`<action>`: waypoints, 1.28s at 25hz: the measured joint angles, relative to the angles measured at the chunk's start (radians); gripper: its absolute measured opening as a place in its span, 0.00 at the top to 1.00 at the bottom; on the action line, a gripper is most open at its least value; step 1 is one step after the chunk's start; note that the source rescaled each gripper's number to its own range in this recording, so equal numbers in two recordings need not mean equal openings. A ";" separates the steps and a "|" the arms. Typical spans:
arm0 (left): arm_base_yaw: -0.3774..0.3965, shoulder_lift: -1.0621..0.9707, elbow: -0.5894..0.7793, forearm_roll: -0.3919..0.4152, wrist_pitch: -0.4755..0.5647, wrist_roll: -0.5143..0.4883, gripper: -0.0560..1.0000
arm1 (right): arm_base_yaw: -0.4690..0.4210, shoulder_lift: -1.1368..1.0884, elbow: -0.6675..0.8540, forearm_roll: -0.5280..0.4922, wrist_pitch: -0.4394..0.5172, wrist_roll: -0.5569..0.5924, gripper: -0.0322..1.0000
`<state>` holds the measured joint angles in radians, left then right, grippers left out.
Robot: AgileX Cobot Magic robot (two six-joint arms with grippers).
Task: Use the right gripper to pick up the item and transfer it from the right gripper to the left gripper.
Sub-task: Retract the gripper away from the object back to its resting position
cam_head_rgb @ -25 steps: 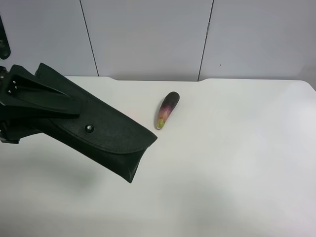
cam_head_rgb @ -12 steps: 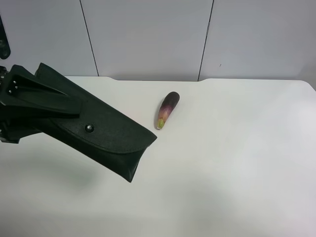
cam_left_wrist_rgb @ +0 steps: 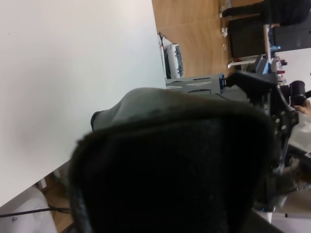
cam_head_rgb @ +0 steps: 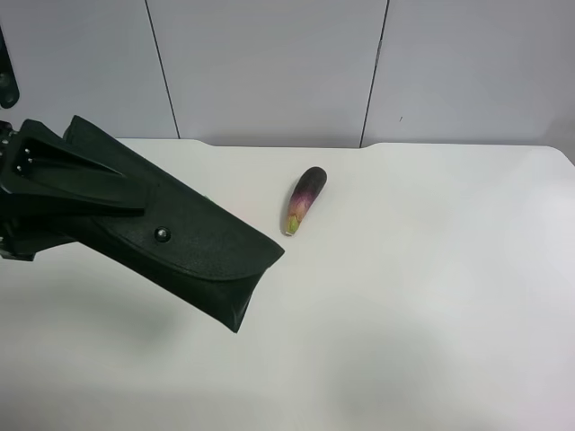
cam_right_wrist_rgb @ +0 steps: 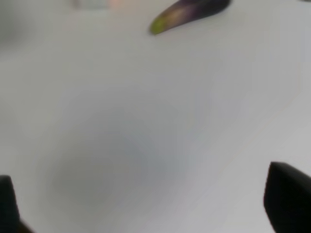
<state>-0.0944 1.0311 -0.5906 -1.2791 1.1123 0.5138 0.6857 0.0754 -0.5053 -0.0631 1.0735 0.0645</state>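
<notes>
A white worktop (cam_head_rgb: pixel 431 296) fills most of the high view, with a pale panelled wall (cam_head_rgb: pixel 269 72) across the top of the frame. Most of the surface in view is bare.

A long, flat black case (cam_head_rgb: pixel 180 238), like a soft glasses pouch with a fold-over flap and a small snap, is held in the air at the left of the frame. It slants from the upper left towards the centre, and its free end hangs over the worktop without touching it. A faint shadow lies beneath it.

The left hand (cam_head_rgb: pixel 135 197), blocky black metal with small silver screws, enters from the left edge and is clamped on the case's upper left end. One flat finger lies along the top face. The lower middle of the left wrist camera's view is filled by the case's dark fabric (cam_left_wrist_rgb: pixel 170 170), which confirms that this arm has it. Gripping one end leaves the rest of the case clear, which suits an exchange between two hands.

The right hand (cam_right_wrist_rgb: pixel 148 201) does not appear in the high view. Its own camera shows two black fingertips spread wide, with nothing between them and only blurred worktop below. With the case in the left hand and the right hand empty, the handover appears complete.

A small purple toy eggplant (cam_head_rgb: pixel 304 199) with a green tip lies on the worktop just above the centre of the frame, well apart from the case. It plays no part in the task.
</notes>
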 joint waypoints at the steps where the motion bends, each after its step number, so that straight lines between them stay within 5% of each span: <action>1: 0.000 0.000 0.000 0.003 0.000 0.000 0.94 | -0.042 -0.021 0.000 0.000 0.000 0.000 0.00; 13: 0.000 0.000 0.000 0.011 -0.011 0.001 0.95 | -0.566 -0.078 0.000 -0.002 0.000 0.000 0.00; 25: 0.000 0.000 0.000 0.030 -0.083 0.032 0.95 | -0.612 -0.078 0.000 -0.002 0.000 0.000 0.00; 32: 0.000 0.000 -0.016 0.124 -0.180 0.049 0.95 | -0.612 -0.078 0.000 -0.002 0.000 0.000 0.00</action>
<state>-0.0944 1.0311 -0.6065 -1.1548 0.9327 0.5633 0.0734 -0.0025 -0.5053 -0.0652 1.0735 0.0645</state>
